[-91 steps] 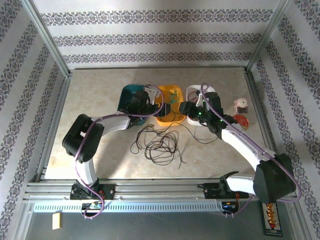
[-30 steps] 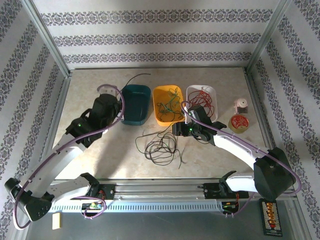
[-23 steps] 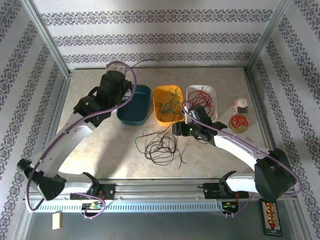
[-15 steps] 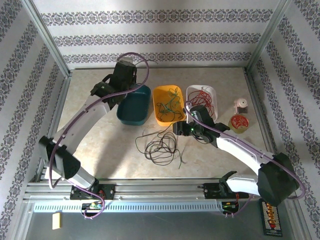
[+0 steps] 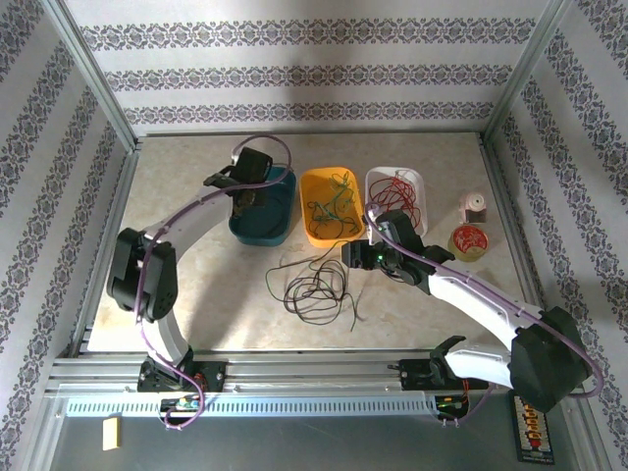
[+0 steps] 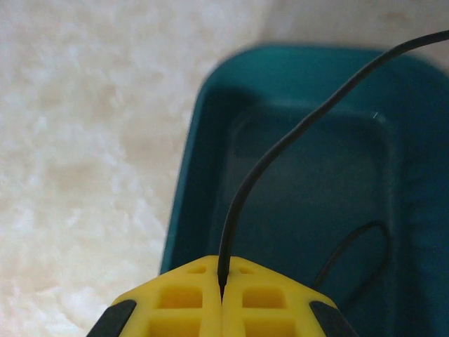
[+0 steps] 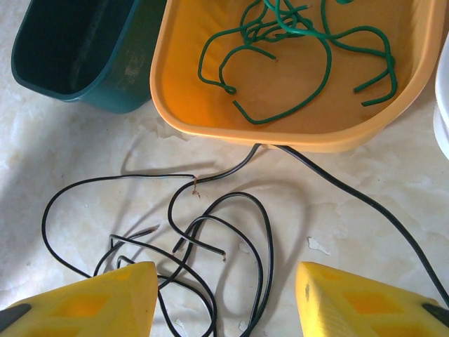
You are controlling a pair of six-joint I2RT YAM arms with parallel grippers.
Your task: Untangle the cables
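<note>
We saw the left hand [image 6: 222, 291] clamped tight on one thin black cable [image 6: 280, 144] over the teal bin [image 6: 184, 210]. The right hand [image 7: 226, 291] gaped wide above the loose black cables [image 5: 314, 287] looping on the worktop [image 5: 196, 294]. Curly green cables [image 7: 280, 24] lay in the orange bin [image 7: 168, 91], and red cables [image 5: 397, 196] in the white bin [image 5: 378, 177].

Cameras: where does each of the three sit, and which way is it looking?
Top external: above and behind the arms, looking down on the table; both arms show, with left gripper and right gripper.
Left wrist: on the left arm, looking past its yellow fingers, pinched on a black cable, into the teal bin.
Right wrist: looking down between its spread fingers at the orange bin, green cables and black tangle.
Shared: both wrist views catch the teal bin.
</note>
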